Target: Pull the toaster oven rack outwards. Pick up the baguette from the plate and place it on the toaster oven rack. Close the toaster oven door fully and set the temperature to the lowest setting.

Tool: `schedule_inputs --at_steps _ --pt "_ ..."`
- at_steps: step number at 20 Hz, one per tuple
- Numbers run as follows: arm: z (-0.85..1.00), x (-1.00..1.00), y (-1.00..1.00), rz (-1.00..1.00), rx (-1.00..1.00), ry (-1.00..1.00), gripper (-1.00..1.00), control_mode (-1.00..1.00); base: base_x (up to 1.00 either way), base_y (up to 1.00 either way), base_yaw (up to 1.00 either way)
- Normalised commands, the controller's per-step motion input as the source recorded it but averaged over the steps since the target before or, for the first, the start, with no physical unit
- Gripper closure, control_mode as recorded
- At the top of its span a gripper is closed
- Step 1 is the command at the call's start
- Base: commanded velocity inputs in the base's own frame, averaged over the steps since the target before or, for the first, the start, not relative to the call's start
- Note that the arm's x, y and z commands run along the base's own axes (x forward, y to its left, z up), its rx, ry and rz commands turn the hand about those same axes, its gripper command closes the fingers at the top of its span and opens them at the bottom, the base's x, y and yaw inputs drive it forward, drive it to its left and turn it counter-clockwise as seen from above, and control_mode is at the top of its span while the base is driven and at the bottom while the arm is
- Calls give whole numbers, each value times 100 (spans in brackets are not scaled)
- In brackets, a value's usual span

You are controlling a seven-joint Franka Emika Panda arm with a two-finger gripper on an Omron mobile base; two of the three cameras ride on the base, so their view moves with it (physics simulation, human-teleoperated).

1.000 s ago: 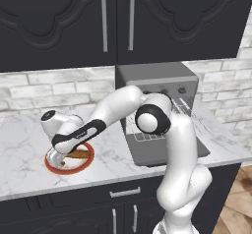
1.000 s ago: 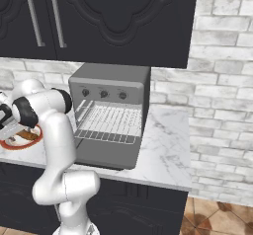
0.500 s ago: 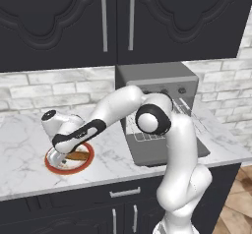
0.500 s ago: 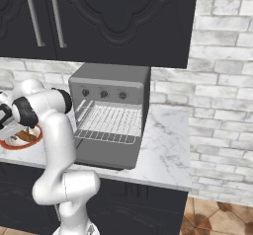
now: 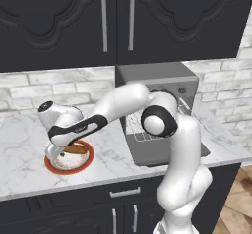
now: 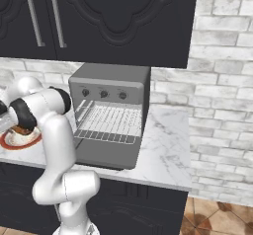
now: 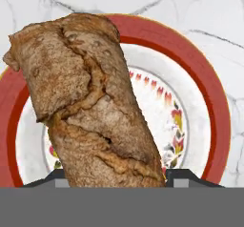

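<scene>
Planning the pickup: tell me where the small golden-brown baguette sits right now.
The small golden-brown baguette is held just above the round red-rimmed plate on the marble counter, left of the grey toaster oven, with the gripper straddling its near end.

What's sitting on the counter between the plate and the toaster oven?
Nothing: in the left base view, bare marble counter runs from the plate to the toaster oven.

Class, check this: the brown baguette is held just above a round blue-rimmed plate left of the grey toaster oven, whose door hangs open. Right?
Not quite: the round plate has a red-orange rim, as the hand view shows. The brown baguette is held just above it, left of the grey toaster oven, door open.
</scene>
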Motion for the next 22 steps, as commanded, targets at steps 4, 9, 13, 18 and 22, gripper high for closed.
schedule_inputs --at_steps 4,9,13,18,22 --pt "100 -60 -3 0 4 -11 100 -100 0 0 0" --pt "82 -93 -15 0 7 -7 100 -100 0 0 0" --pt "82 -100 -12 0 6 -11 100 -100 0 0 0" --pt "80 -94 -31 -1 5 -10 100 -100 0 0 0" --pt "60 -41 -75 -4 5 -1 100 -100 0 0 0"
